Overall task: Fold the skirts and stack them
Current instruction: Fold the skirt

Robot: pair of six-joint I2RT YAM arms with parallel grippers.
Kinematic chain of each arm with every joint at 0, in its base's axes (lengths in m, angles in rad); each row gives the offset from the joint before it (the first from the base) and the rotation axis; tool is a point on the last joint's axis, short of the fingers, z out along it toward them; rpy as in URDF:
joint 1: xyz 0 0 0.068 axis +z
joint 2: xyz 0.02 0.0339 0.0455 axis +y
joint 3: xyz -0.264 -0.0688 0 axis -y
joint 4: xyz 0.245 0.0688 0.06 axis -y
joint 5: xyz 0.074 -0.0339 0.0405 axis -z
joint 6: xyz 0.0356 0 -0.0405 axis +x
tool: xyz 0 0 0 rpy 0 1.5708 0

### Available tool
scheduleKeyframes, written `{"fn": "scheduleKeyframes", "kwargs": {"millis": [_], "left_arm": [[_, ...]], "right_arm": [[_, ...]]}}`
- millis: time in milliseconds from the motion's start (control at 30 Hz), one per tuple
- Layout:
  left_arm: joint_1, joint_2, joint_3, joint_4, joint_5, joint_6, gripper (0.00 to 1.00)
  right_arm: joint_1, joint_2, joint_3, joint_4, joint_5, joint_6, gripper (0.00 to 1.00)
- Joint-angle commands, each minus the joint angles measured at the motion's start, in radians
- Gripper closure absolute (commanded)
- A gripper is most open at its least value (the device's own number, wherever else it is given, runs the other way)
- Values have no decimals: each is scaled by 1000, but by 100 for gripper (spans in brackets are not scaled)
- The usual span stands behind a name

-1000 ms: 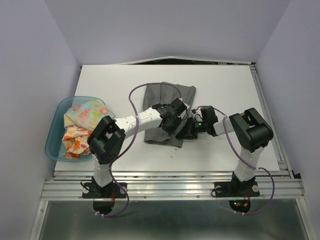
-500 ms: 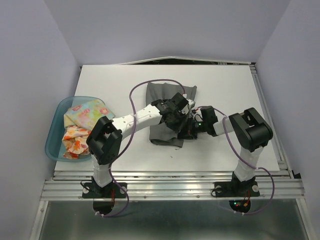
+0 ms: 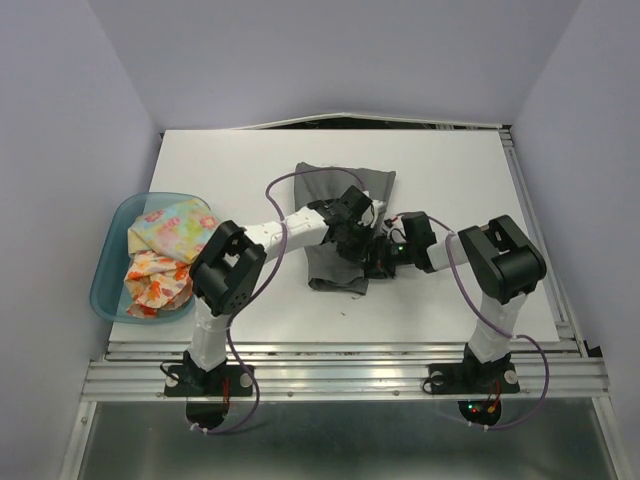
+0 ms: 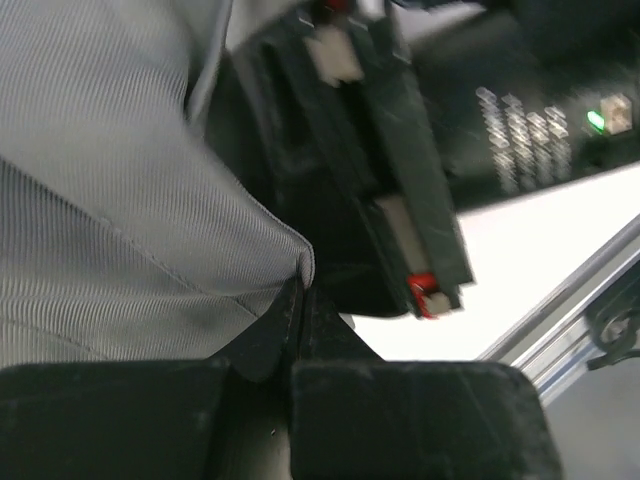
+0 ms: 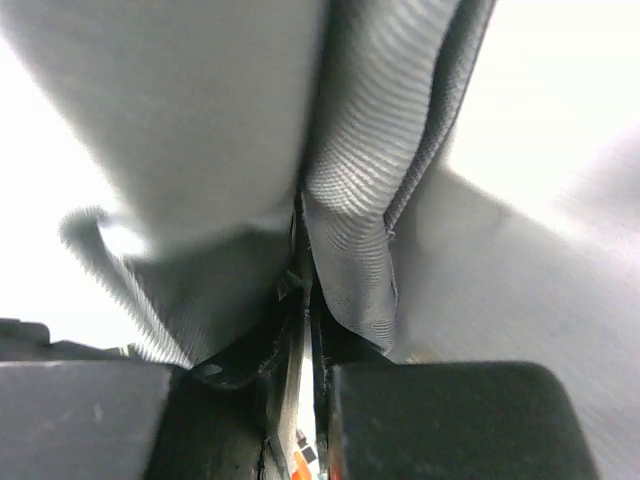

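The dark grey skirt (image 3: 335,215) lies partly folded on the white table (image 3: 450,180), mid-centre. My left gripper (image 3: 352,243) is shut on the skirt's edge (image 4: 200,230), its jaws pinched on a hem corner. My right gripper (image 3: 372,258) is close beside it, shut on a fold of the same grey skirt (image 5: 360,200). The pastel floral skirt (image 3: 172,226) and the white skirt with orange-red flowers (image 3: 152,283) lie in the blue basin (image 3: 108,262) at the left.
The basin sits at the table's left edge. The left arm reaches across the skirt from the left. The right arm's black body (image 4: 420,150) shows close in the left wrist view. A metal rail (image 3: 340,350) runs along the near table edge.
The left gripper has carried the skirt's left edge to the right, so the cloth is now narrower and folded over itself. The left arm has swung further right.
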State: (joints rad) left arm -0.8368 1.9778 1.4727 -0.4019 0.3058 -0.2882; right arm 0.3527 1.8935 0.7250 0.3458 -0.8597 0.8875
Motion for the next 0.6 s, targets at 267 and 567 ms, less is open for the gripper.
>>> {"fn": "scheduleKeyframes", "kwargs": {"millis": [267,567], "left_arm": [[100,79,-141,183,184,-101,100],[154,121,-176,189,164,-95,100]], "right_arm": [[8,-109,196,-387,143,-201,77],[-46,-169,330,-698,142,-326,73]]}}
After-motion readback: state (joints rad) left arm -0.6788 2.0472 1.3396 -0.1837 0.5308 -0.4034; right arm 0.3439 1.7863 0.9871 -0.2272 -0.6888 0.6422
